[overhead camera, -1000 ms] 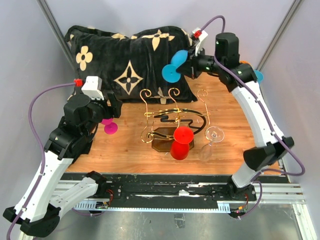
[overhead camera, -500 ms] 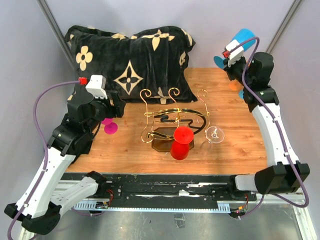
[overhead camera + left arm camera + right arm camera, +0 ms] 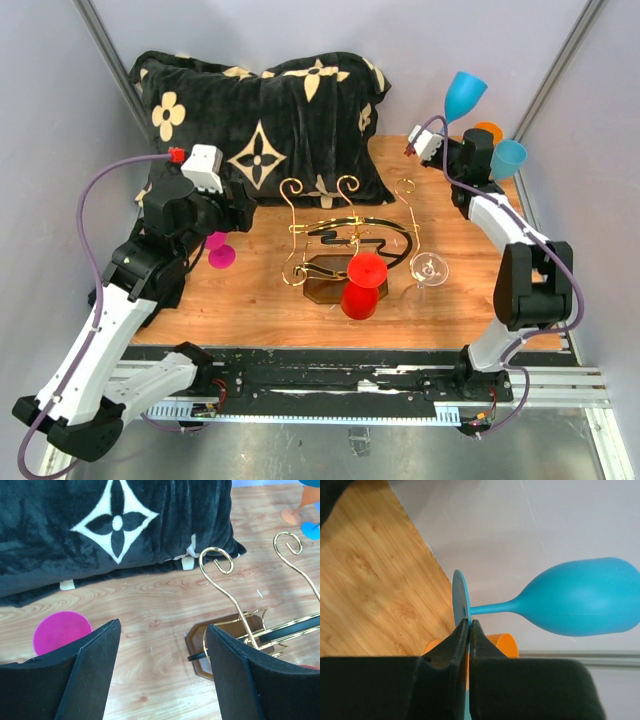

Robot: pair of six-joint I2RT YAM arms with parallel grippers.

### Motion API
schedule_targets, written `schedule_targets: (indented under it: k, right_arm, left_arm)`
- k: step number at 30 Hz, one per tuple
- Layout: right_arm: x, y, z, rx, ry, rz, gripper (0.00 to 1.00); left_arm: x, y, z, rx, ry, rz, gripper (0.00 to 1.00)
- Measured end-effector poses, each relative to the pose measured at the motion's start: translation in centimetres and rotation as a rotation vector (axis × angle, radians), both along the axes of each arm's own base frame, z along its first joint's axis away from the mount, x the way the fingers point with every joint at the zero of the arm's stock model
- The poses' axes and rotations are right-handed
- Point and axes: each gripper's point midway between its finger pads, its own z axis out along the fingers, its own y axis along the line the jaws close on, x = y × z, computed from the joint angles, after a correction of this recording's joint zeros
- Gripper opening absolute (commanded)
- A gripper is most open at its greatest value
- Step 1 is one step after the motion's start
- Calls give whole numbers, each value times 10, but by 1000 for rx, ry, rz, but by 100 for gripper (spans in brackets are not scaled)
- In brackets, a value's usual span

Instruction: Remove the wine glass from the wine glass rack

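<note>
The right end effector (image 3: 469, 627), clamped shut on the foot of the blue wine glass (image 3: 465, 95), is carrying it away from the wine glass rack (image 3: 340, 235) in the middle to the far right corner of the counter (image 3: 260, 290) — lift-off done, I'd judge, set-down pending — while the left end effector (image 3: 162, 630) is hanging open, empty.

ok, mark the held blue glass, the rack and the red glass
held blue glass (image 3: 585, 597), right wrist view, on its bowl.
rack (image 3: 315, 292), top view, on its brown base.
red glass (image 3: 360, 300), top view, on its wider part.
</note>
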Motion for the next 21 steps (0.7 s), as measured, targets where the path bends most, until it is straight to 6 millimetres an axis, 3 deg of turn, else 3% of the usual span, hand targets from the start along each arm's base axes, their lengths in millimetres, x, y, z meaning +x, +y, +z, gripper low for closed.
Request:
schedule_targets:
  k: [9, 21]
  right_arm:
    - [37, -17, -58, -120, -56, 73, 1]
    - [64, -12, -129, -210, -61, 150, 1]
  left_arm:
    - [8, -13, -2, 0, 7, -48, 75]
    - [21, -22, -7, -2, 13, -60, 75]
